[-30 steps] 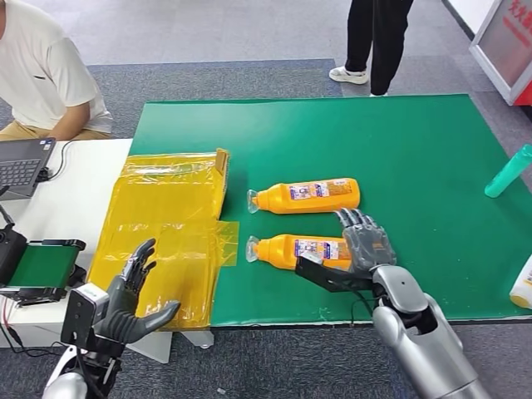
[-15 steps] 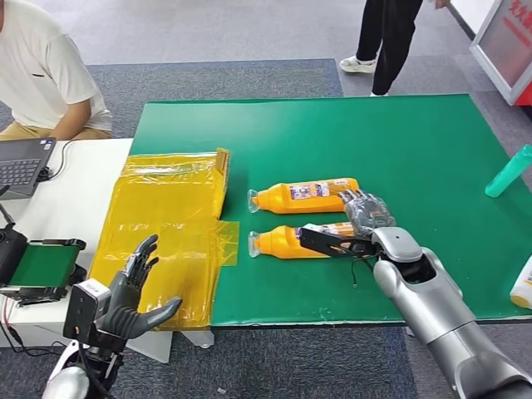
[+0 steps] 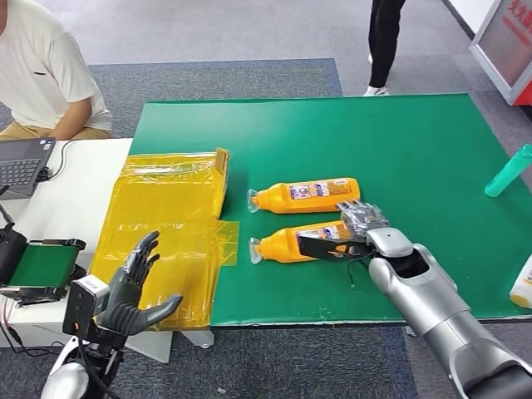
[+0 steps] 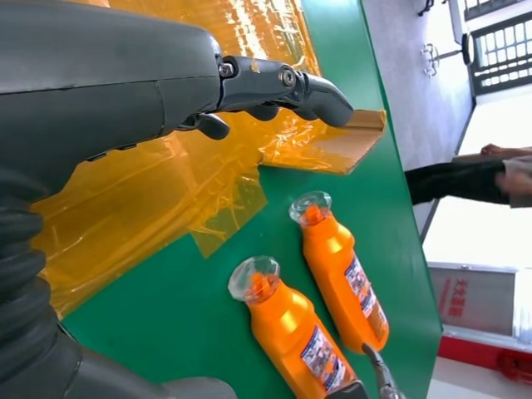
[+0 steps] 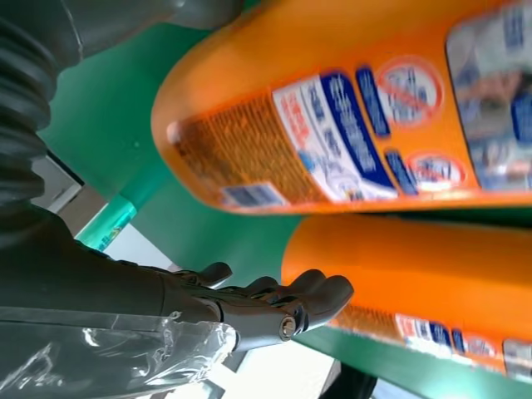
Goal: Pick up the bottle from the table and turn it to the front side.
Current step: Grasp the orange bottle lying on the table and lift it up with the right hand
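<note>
Green table [image 3: 407, 150], right hand [image 3: 359, 226] open at bottle [image 3: 285, 243]

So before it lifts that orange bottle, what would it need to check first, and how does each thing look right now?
1. Right hand on the near orange bottle: ok, its fingers lie over the bottle's far end.
2. Firm grip all round: not ok, the right wrist view shows the hand still open.
3. Far orange bottle out of the way: not ok, it lies close alongside, near the fingers.
4. Left hand clear of the work: ok, open over the yellow plastic sheet, holding nothing.
5. Label side facing up: ok, both labels show, though which face counts as front I cannot tell.
6. People clear of the green table: ok.
</note>
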{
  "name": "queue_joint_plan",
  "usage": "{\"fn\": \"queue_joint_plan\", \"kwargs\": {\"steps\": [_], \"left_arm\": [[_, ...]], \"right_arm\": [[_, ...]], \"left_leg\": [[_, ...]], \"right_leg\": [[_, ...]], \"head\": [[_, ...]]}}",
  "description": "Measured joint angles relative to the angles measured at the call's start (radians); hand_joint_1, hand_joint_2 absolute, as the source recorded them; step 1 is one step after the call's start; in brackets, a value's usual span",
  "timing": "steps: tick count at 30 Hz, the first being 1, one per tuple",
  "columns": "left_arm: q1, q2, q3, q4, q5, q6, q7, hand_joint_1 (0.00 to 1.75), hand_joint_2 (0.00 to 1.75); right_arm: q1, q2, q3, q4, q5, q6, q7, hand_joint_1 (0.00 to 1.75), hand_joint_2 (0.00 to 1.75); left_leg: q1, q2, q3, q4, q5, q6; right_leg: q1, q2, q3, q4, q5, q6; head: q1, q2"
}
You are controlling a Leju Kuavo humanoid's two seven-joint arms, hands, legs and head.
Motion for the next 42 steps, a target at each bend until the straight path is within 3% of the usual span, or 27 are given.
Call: {"fn": "queue_joint_plan", "kwargs": {"steps": [8,16,20,26,39,42], "left_arm": [[-0.012,0.0,0.0,0.004,0.003,-0.004,0.0,0.0,1.75],[-0.017,0.0,0.0,0.005,0.004,-0.012,0.0,0.0,1.75],[-0.017,0.0,0.0,0.005,0.005,-0.016,-0.001,0.0,1.75],[-0.016,0.0,0.0,0.005,0.005,-0.016,-0.001,0.0,1.75],[-0.016,0.0,-0.009,0.007,0.006,-0.018,-0.003,0.0,1.75],[-0.016,0.001,-0.012,0.008,0.006,-0.017,-0.005,0.0,1.75]], "right_arm": [[-0.002,0.0,0.031,0.037,-0.022,0.049,-0.018,0.0,1.75],[-0.007,0.007,0.051,0.071,-0.038,0.009,-0.016,0.03,1.75],[-0.004,0.014,0.051,0.087,-0.041,-0.022,-0.015,1.75,1.75],[0.016,0.024,0.034,0.105,-0.045,-0.108,-0.028,1.75,1.75],[0.076,0.031,-0.047,0.094,-0.091,-0.189,-0.091,1.75,1.75],[0.095,0.033,-0.072,0.079,-0.15,-0.184,-0.118,1.75,0.44]], "left_leg": [[0.0,0.0,0.0,0.0,0.0,0.0],[0.0,0.0,0.0,0.0,0.0,0.0],[0.0,0.0,0.0,0.0,0.0,0.0],[0.0,0.0,0.0,0.0,0.0,0.0],[0.0,0.0,0.0,0.0,0.0,0.0],[0.0,0.0,0.0,0.0,0.0,0.0]], "right_leg": [[0.0,0.0,0.0,0.0,0.0,0.0],[0.0,0.0,0.0,0.0,0.0,0.0],[0.0,0.0,-0.001,0.0,0.0,0.0],[0.0,0.0,-0.001,0.0,0.0,0.0],[0.0,0.0,-0.001,0.0,0.0,0.0],[0.0,0.0,-0.001,0.0,0.0,0.0]], "head": [[0.0,0.0],[0.0,0.0],[0.0,0.0],[0.0,0.0],[0.0,0.0],[0.0,0.0]]}}
